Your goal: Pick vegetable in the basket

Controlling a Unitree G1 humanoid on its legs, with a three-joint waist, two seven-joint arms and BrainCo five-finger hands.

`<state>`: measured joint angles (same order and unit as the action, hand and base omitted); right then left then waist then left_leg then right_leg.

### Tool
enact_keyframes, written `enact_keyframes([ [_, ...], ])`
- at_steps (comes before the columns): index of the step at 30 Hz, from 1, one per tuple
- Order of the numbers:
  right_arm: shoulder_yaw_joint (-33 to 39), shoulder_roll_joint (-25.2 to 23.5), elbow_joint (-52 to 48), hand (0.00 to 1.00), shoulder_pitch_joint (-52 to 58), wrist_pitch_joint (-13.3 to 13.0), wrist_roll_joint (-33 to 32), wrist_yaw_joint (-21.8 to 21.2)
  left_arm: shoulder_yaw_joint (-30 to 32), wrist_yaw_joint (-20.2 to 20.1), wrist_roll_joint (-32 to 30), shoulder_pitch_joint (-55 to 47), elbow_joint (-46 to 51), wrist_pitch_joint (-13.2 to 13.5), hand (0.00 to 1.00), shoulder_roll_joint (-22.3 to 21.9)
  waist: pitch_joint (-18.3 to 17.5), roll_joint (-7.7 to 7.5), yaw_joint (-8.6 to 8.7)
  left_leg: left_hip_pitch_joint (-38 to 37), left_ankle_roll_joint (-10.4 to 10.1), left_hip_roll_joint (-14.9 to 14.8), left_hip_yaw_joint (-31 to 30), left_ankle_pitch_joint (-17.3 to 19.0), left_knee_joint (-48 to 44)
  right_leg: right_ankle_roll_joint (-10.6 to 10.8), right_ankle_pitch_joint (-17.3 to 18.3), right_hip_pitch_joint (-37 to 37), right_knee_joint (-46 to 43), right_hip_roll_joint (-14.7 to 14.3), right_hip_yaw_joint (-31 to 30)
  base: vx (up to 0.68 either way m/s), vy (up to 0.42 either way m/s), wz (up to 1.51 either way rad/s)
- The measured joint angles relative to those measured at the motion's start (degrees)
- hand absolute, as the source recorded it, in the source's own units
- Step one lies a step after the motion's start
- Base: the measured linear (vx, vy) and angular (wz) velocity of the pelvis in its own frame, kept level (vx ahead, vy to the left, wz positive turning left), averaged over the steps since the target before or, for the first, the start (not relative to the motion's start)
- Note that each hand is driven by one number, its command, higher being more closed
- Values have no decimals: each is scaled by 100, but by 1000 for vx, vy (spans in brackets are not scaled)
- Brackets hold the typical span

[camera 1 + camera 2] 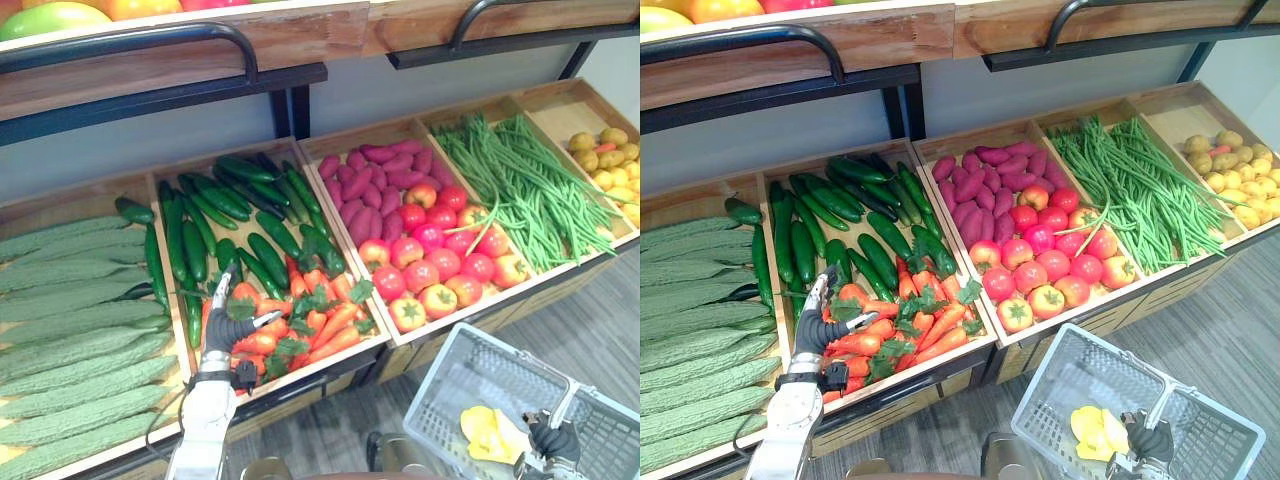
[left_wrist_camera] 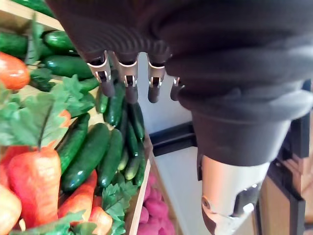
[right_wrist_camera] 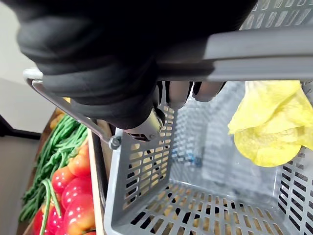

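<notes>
- The carrots (image 1: 300, 325) are smooth, tapered and orange, with leafy green tops. They are heaped in the front half of one bin of a slanted wooden stand (image 1: 60, 195).
- The left robot hand (image 1: 232, 325) hovers at the left edge of the carrots. Its silver, dark-tipped fingers are straight, the thumb is spread sideways, and it holds nothing.
- Glossy dark cucumbers (image 1: 230, 210) lie just behind the carrots in the same bin, crossing one another.
- Long, pale, ridged gourds (image 1: 70, 330) lie in the next bin to the left of the carrots.
- To the right of the carrots, past a wooden divider, are round red tomatoes (image 1: 440, 260), with plump purple sweet potatoes (image 1: 375, 185) behind them.
- Further right of the carrots are thin green beans (image 1: 520, 190), then knobbly yellow potatoes (image 1: 605, 160).
- A grey plastic basket (image 1: 470, 375) with slotted walls hangs right of the carrots, in front of the stand and below it.
- The right robot hand (image 1: 553, 440) is curled round the basket's handle (image 3: 264, 49).
- A crumpled yellow item (image 1: 490, 432) lies inside the basket.
- Above and behind the carrots runs a wooden shelf with a black rail (image 1: 130, 40).
</notes>
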<state>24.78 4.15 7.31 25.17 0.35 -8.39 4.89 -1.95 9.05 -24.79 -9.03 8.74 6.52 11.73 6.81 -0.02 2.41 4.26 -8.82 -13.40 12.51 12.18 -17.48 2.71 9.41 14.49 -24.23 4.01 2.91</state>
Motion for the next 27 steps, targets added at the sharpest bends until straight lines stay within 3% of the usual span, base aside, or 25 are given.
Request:
enact_keyframes([
  [7, -110, 160, -98, 100, -25, -41, 1, -12, -111, -19, -989, 118, -343, 15, 0, 529, -4, 6, 9, -4, 34, 51, 55, -110, 191, -21, -94, 87, 81, 2, -57, -1, -4, -4],
  [18, -426, 408, -98, 100, -236, -44, 13, -12, -299, -161, -1170, 109, -999, 23, 0, 637, 92, 138, -8, 82, 98, 134, 178, -224, 321, 41, -391, 122, 444, 10, -190, -53, 10, -4],
  [27, -565, 447, -204, 100, -371, -49, 10, 3, -553, -135, -1410, 703, -2020, -176, 0, 466, 368, 65, -1, 261, 114, 167, 189, -242, 276, 66, -419, 312, 410, 7, -244, -8, -3, 0],
])
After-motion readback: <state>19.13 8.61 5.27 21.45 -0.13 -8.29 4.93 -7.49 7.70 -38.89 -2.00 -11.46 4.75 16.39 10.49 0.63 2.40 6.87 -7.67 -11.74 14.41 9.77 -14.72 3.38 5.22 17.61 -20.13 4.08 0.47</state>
